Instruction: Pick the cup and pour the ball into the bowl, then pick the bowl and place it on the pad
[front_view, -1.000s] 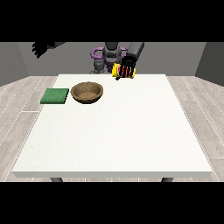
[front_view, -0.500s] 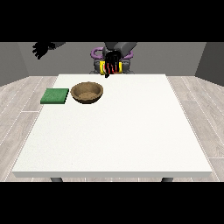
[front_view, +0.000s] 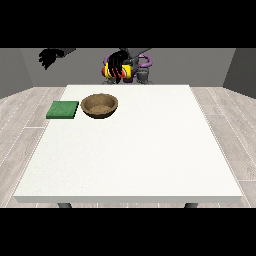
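Note:
A yellow cup with red markings (front_view: 126, 73) hangs in the air behind the table's far edge, above and just right of the brown bowl (front_view: 102, 114). The hand nearer the view's right (front_view: 116, 64) is curled round it, fingers pointing down over its front. The red ball shows at the cup's left end; the bowl's inside looks plain brown. A green pad (front_view: 63, 109) lies flat just left of the bowl, not touching it. The hand at the view's left (front_view: 49, 57) is raised high beyond the table's far left corner, fingers hanging relaxed and holding nothing.
The white table (front_view: 135, 150) stretches wide towards the camera, with the bowl and the pad near its far left edge. The robot's torso and purple arm parts (front_view: 145, 62) stand behind the far edge.
The hand with the cup has moved left and slightly up, from right of the bowl to nearly above its far rim. The other hand stayed raised, drifting a little.

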